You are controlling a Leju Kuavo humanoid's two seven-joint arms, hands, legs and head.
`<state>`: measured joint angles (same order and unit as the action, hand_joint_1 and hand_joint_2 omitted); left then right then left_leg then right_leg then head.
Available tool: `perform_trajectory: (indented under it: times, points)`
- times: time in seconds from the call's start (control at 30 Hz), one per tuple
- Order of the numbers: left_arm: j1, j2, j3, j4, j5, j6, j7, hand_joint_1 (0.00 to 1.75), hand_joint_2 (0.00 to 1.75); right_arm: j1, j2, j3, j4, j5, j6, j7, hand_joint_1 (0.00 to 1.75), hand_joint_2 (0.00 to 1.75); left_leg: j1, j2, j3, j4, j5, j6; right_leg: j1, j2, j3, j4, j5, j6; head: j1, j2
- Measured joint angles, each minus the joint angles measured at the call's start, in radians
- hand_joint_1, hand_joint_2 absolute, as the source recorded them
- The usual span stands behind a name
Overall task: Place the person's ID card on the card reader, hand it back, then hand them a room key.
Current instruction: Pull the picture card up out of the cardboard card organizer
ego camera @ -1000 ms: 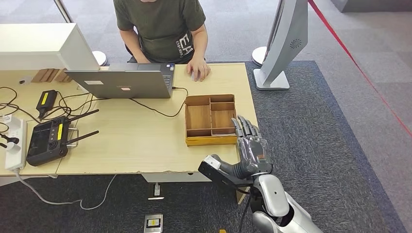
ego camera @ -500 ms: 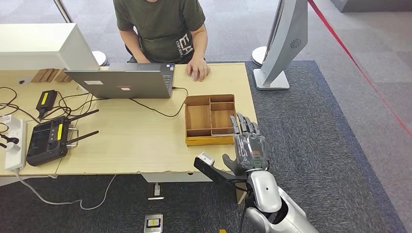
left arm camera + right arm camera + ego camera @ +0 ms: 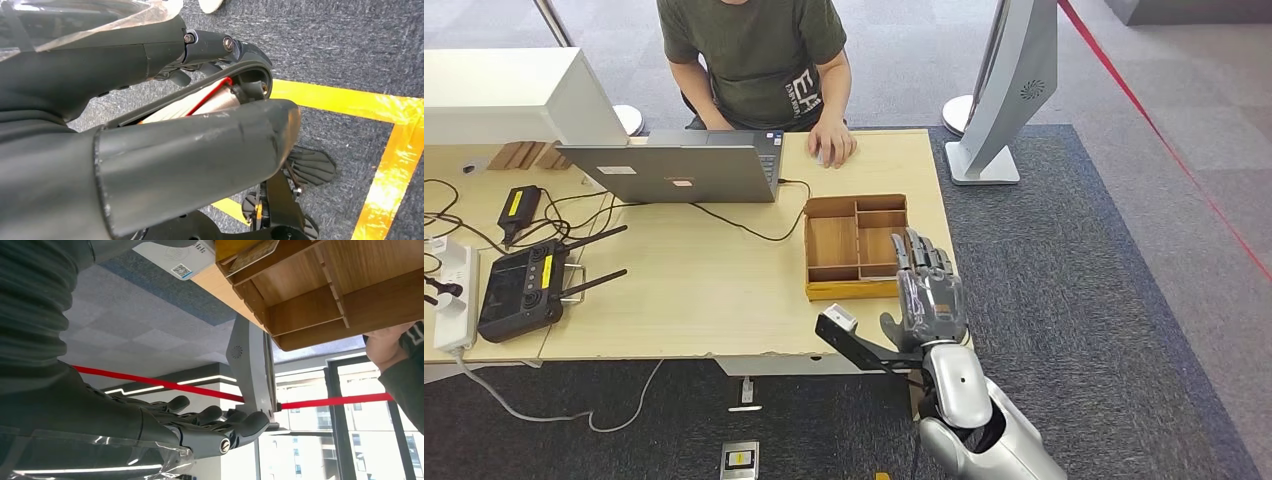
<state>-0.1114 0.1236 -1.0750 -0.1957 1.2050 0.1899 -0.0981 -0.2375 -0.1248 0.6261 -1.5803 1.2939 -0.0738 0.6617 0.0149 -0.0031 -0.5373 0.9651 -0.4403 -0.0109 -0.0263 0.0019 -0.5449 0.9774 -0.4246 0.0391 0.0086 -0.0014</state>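
From the head view, the robot's right hand (image 3: 930,292) is raised at the table's (image 3: 724,300) near right corner, fingers straight and spread, holding nothing, their tips over the near right edge of a divided wooden tray (image 3: 857,246). A person (image 3: 754,55) sits at the far edge behind a laptop (image 3: 674,168), one hand (image 3: 832,140) resting on the table near the far right corner. No ID card or room key can be made out, and no card reader can be picked out for certain; the tray's compartments look bare wood. The step in hand seems to be reaching toward the tray or the person, so the hand should stay flat and go in above the tray wall, not into it. The left wrist view looks down at carpet with yellow tape (image 3: 380,107); the left hand (image 3: 150,125) is close to the lens, and whether it is open or closed cannot be told. The right wrist view adds what the head view lacks: the tray's dividers close up, and a white box-like device with a printed code (image 3: 177,257) lying beside the tray, possibly the card reader.
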Motion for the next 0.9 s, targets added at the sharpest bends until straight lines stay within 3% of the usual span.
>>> perform_trajectory:
  times: [0.37,0.9]
  points:
    - [-0.001,0.000,0.000,0.000,-0.002,0.006,0.002,0.00,0.00,-0.070,0.057,0.001,0.145,0.034,-0.031,-0.040,0.00,1.75,0.000,0.000,0.000,0.000,0.000,0.000,0.000,0.000,0.000,0.000,0.000,0.000,0.000,0.000]
    - [0.000,0.000,0.000,0.000,-0.007,0.002,0.001,0.00,0.00,-0.132,0.083,0.008,0.277,0.099,-0.024,-0.031,0.00,1.75,0.000,0.000,0.000,0.000,0.000,0.000,0.000,0.000,0.000,0.000,0.000,0.000,0.000,0.000]
